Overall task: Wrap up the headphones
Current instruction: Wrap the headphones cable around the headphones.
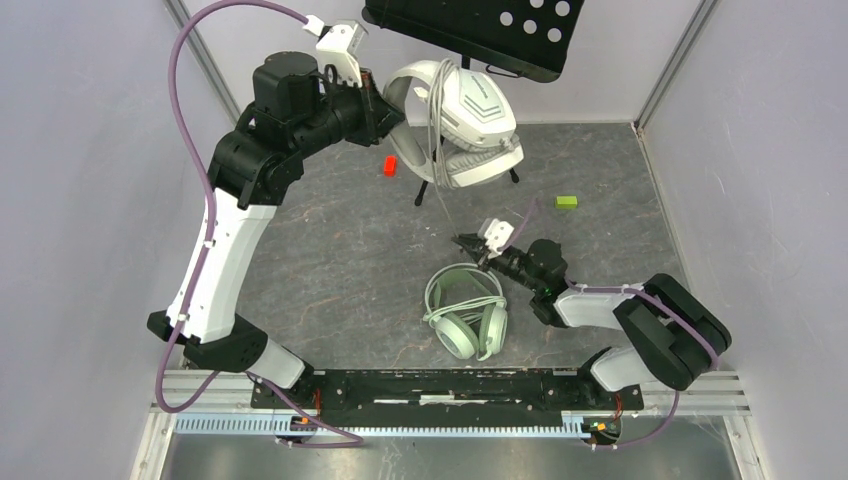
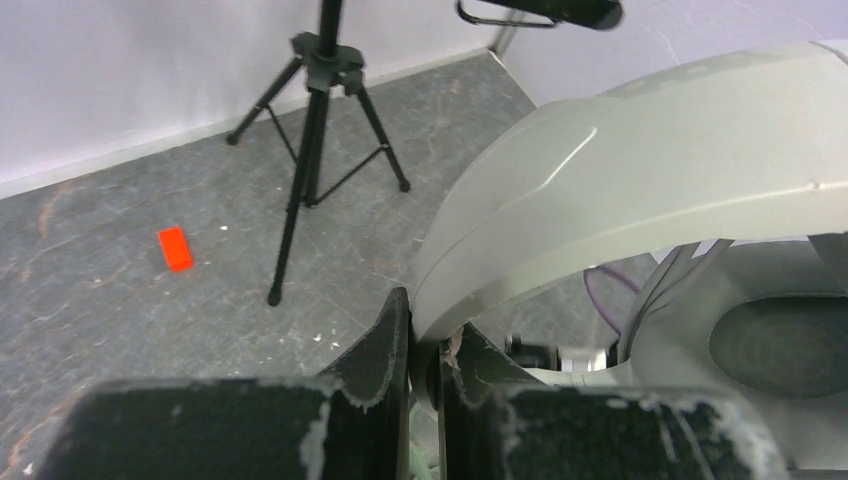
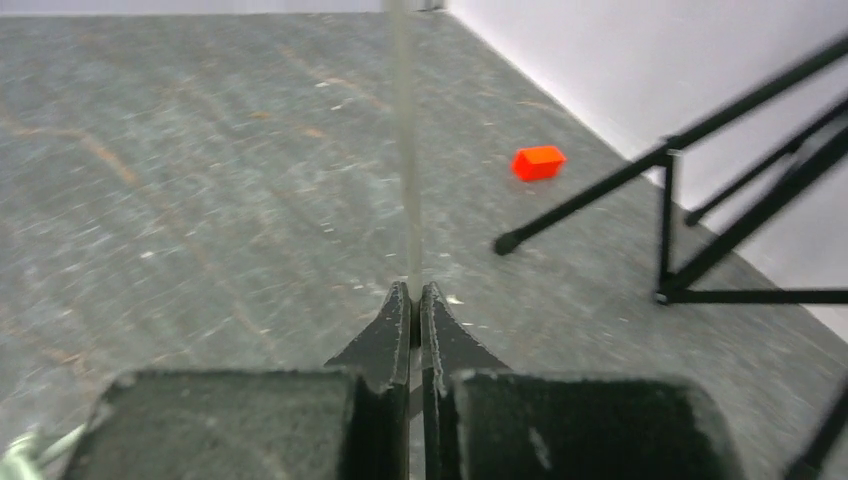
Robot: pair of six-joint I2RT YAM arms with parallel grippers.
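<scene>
The left pincer (image 2: 425, 350) held, fully closed, the band of the white-grey plastic headset with chevron earcups (image 1: 470, 120) high above the grey worktop (image 1: 330, 250), while the right pincer (image 3: 415, 300) was closed on its thin pale cable (image 3: 403, 150), which I think needs gentle tension during winding.

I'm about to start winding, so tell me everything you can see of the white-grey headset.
The white-grey headset is held up off the table at the far side. It looks like hard plastic: a broad headband, chevron-marked earcups, grey cushions. The left gripper is shut on the middle of the headband. Its thin pale cable drapes across the earcups and runs down to the right gripper, which is shut on it low over the table.
</scene>
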